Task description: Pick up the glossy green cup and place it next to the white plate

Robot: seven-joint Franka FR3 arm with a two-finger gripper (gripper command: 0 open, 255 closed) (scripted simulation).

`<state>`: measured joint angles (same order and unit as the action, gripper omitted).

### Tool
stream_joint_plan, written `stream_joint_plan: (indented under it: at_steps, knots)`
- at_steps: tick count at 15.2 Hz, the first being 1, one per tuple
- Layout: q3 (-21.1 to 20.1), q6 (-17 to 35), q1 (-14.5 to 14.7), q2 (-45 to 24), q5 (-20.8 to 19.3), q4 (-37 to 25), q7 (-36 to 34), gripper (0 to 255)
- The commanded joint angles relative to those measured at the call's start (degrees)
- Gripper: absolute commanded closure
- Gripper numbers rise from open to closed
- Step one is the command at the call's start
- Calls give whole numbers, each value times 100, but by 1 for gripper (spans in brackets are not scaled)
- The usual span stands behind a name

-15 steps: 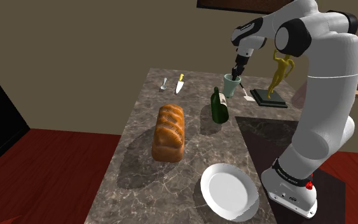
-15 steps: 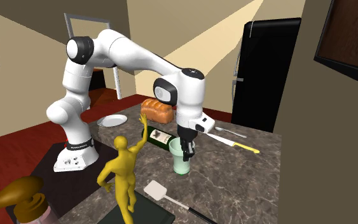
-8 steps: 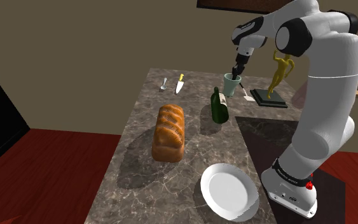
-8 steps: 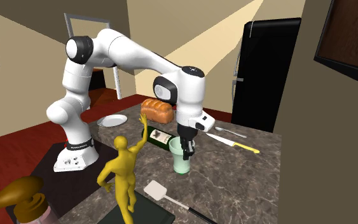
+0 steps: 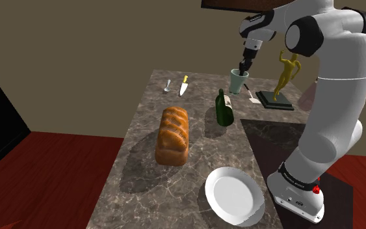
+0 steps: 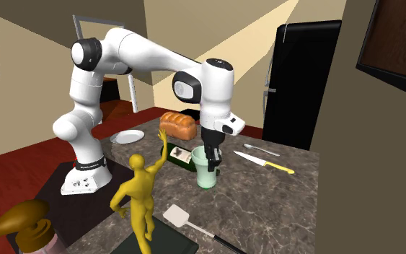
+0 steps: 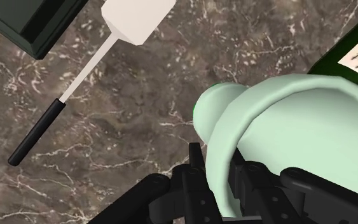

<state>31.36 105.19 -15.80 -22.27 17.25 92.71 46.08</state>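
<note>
The pale green glossy cup [image 5: 238, 82] hangs just above the far end of the dark marble counter [image 5: 142, 175], upright. My gripper [image 5: 243, 67] comes down from above and is shut on its rim, one finger inside and one outside. The second exterior view has the cup [image 6: 205, 172] under the gripper [image 6: 211, 160], beside the green bottle [image 6: 182, 156]. In the wrist view the cup [image 7: 285, 127] sits in the gripper [image 7: 219, 175], its wall clasped between the fingers. The white plate [image 5: 235, 194] lies at the counter's near end, close to the stand; it also appears as the plate [image 6: 127, 136].
A green bottle [image 5: 224, 108] lies just in front of the cup. A bread loaf [image 5: 173, 134] sits mid-counter. A knife [image 5: 183, 84] and spoon [image 5: 167, 84] lie at the far left corner. A white spatula [image 5: 249, 94] and a yellow figurine [image 5: 284, 75] on a dark base stand to the cup's right.
The gripper has risen with the cup in it; the cup has come up off the counter by a small amount. Everything else has stayed put.
</note>
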Motion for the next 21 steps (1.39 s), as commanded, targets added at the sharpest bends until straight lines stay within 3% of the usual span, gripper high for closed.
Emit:
stream_joint_plan:
  at_steps: [1,21]
  knots:
    - [13,-129,-7,33,-25,-103,-20,255]
    - [80,-1617,-163,111,-118,-1553,-233,255]
